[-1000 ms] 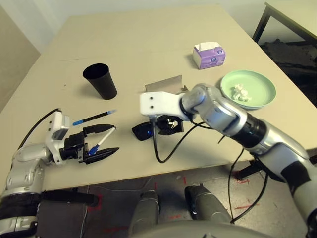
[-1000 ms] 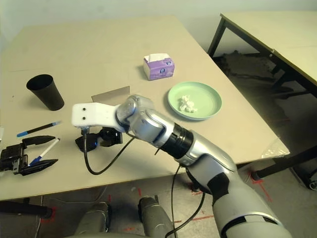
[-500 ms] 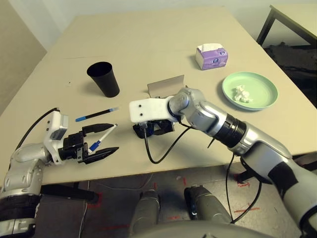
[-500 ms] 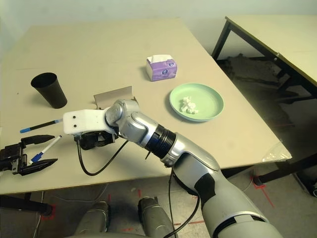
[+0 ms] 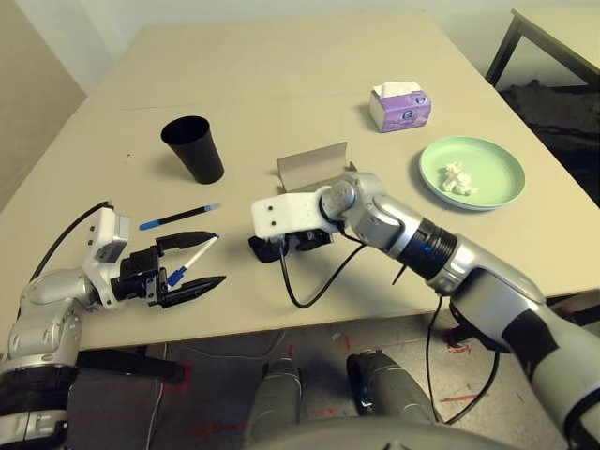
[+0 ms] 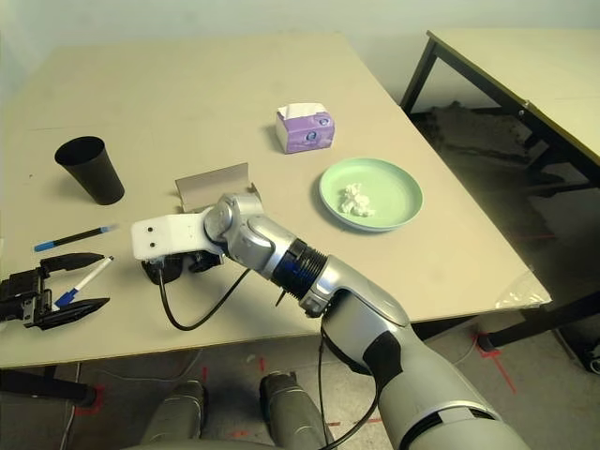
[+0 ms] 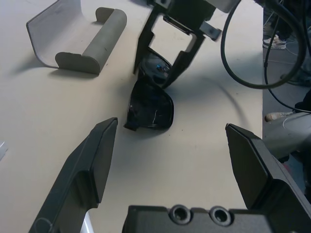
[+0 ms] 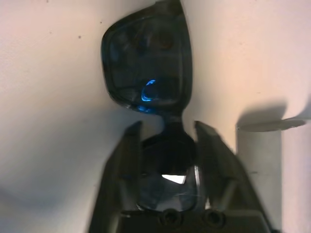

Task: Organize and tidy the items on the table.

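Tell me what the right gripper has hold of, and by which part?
The right gripper straddles one lens of the sunglasses beside the bridge; whether its hold is firm cannot be told yet.

Right gripper (image 6: 175, 265) sits down on black sunglasses (image 6: 154, 270).

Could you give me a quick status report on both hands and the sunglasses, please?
Right hand closing astride the sunglasses, which lie on the table. Left hand open, marker lying between its fingers. Open glasses case just behind; nothing blocking.
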Robot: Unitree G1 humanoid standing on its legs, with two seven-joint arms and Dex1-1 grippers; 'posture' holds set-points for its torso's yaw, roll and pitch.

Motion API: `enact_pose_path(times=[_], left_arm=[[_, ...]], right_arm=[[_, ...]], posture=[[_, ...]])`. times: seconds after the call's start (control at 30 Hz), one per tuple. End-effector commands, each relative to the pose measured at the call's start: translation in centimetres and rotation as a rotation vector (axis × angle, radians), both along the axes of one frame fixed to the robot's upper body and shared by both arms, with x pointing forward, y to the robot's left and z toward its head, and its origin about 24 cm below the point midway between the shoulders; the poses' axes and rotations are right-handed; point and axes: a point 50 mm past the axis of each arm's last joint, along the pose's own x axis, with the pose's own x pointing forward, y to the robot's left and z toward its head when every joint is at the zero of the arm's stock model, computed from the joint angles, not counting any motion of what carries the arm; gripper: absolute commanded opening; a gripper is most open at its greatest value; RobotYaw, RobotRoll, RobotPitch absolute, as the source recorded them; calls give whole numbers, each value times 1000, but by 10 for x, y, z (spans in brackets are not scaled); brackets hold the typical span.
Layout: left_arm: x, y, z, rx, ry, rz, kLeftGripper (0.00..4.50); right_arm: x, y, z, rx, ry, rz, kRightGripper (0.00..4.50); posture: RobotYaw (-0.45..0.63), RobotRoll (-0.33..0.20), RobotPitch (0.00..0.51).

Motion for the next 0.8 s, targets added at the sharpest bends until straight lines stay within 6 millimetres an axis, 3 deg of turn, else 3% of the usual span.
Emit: enact_pose_path(times=[0.03,0.1,0.33,0.8], left_arm=[[0,-3,-3,4,9,-8,4500],[0,-2,-3,4,10,-5,4500],[1,-1,-2,-1,11,3,4500],[15,-4,-8,-53,-3,141,4500]], right_arm=[[-1,0,-4,-2,26,0,913],[-1,1,-4,0,27,-2,176],[1,-1,-3,-1,22,-2,170],[32,-45,26,-103,-99,-22,161]], posture=[[24,0,128],[24,0,130],[12,0,128],[-5,0,123]])
